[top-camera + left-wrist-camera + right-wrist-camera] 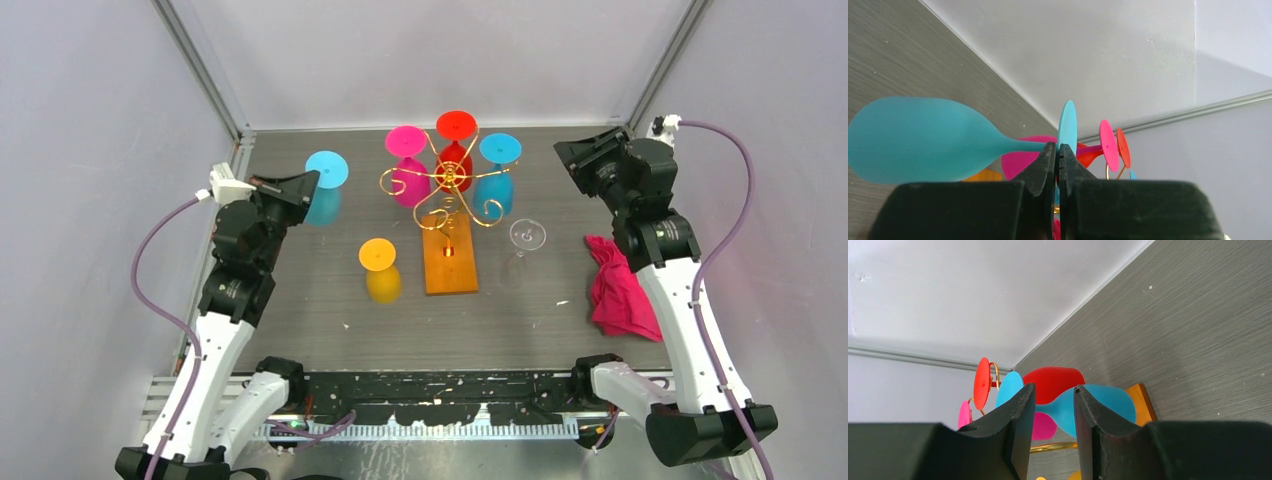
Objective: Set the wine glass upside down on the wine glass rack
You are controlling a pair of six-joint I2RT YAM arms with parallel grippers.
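The gold wire wine glass rack (452, 180) stands on its orange-brown wooden base (449, 265) at the middle back. Pink (407, 142), red (456, 125) and blue (500, 148) glasses hang on it upside down. My left gripper (305, 182) is shut on the foot rim of a cyan wine glass (326, 170), held upside down to the left of the rack. In the left wrist view the jaws (1058, 150) pinch the cyan foot (1067, 122), with the bowl (913, 140) to the left. My right gripper (597, 160) is open and empty, right of the rack; the right wrist view (1053, 400) shows its jaws apart.
An orange glass (378, 256) stands upside down on the table left of the wooden base. A clear glass (527, 236) stands right of the base. A crumpled pink cloth (620, 290) lies at the right. Grey walls enclose the table at the back and sides.
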